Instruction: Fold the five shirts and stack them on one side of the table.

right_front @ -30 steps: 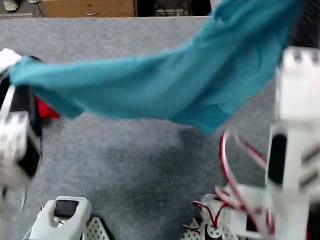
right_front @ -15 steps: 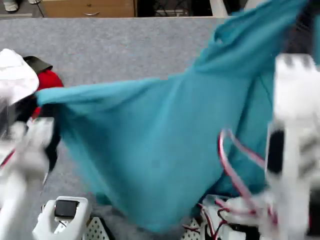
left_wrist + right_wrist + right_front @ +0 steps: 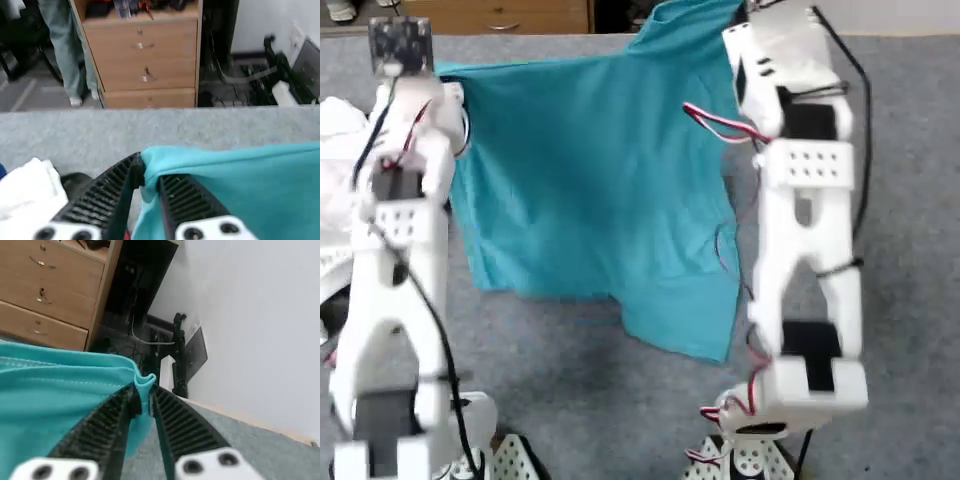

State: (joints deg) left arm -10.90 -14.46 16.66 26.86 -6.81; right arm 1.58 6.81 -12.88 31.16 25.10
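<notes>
Grey felt-like table (image 3: 570, 400) fills the high view, with a wooden drawer cabinet (image 3: 145, 55) on the floor beyond its far edge.

Far left of the high view: a white cloth heap (image 3: 338, 150) at the table's edge. It looks bunched, not squared. I can't tell if it is one shirt or several, or whether any of it is folded.

Left arm (image 3: 400, 250) runs up the left side of that frame. In its wrist view the left gripper (image 3: 149, 172) is pinched onto one corner of the teal shirt (image 3: 590, 190), with cloth bunched between the ribbed jaws.

Centre: the teal shirt is stretched across the upper middle of the high view, its top edge taut between the two arms. The rest drops toward the bottom of the frame and its lower hem appears to lie on the table. It is open and single-layer, with no fold in it that I can see.

Right: right arm (image 3: 805, 200) stands along the shirt's right edge. The right gripper (image 3: 143, 392) is clamped on the other top corner, a small tuft of teal poking past the jaw tips.

My read on progress:
- This shirt is only at the spreading stage. Laying it flat, folding it and stacking it are all yet to come.
- I see no tidy stack anywhere on the table.
- Most of the five shirts look outstanding.
</notes>
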